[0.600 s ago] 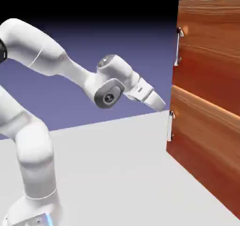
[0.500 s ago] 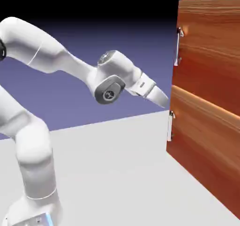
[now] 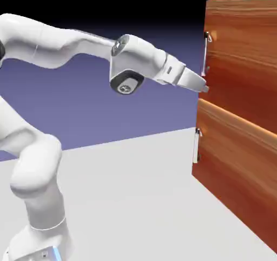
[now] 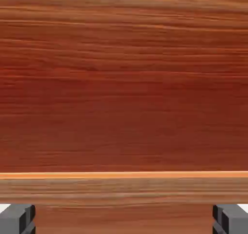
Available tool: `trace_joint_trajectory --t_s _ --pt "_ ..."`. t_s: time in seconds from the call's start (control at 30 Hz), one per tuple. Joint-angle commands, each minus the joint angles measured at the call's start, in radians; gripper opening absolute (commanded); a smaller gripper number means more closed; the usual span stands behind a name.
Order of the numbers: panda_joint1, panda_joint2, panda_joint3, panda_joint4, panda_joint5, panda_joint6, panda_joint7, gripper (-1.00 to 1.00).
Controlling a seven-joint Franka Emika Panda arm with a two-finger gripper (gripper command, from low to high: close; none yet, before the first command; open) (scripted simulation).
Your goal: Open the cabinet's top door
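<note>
Wood cabinet (image 3: 241,108): top door (image 3: 243,54) shut
hand (image 3: 203,87): risen from lower-door height, now at top handle's (image 3: 205,53) foot, jaws spread, empty
Next: grasp handle

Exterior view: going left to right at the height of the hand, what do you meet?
White arm → round grey wrist joint → gripper → top door's silver handle → cabinet.
</note>
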Motion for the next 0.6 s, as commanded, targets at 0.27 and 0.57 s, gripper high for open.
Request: trace_joint_trajectory --t_s 0.27,0.57 --pt "-0.158 -0.019 0.163 0.121 0.392 0.006 -0.297 0.0" --pt "-0.316 -0.037 0.326 0.242 0.783 0.012 -0.595 0.0"
